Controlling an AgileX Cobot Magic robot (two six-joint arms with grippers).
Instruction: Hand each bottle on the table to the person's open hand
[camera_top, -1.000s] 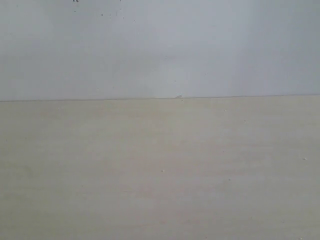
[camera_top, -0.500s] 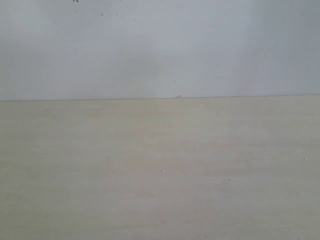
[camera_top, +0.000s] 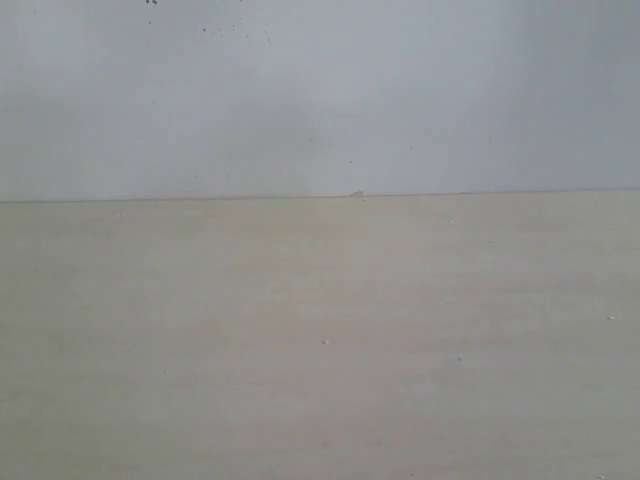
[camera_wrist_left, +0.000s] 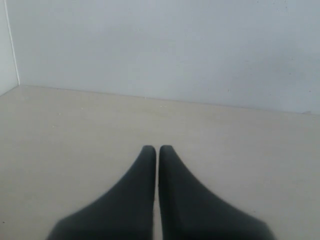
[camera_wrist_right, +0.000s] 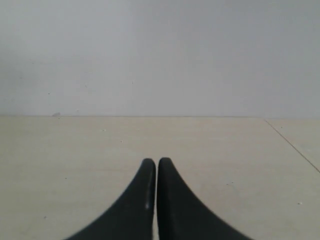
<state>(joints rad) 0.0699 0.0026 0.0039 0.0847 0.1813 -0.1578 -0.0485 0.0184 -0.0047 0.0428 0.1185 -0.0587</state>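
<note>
The pale beige table (camera_top: 320, 340) fills the lower half of the exterior view, and no bottle or hand shows in any view. Neither arm appears in the exterior view. In the left wrist view my left gripper (camera_wrist_left: 158, 149) is held high over the table (camera_wrist_left: 75, 130), its black fingers pressed together with nothing between them. My right gripper (camera_wrist_right: 157, 161) is likewise shut and empty above the tabletop (camera_wrist_right: 225, 145). The three bottles and the person's open hand are out of view.
A plain grey-white wall (camera_top: 320, 100) rises behind the table's far edge. The left wrist view shows a wall corner (camera_wrist_left: 12, 47) at the table's end. A thin seam (camera_wrist_right: 292, 145) crosses the tabletop in the right wrist view.
</note>
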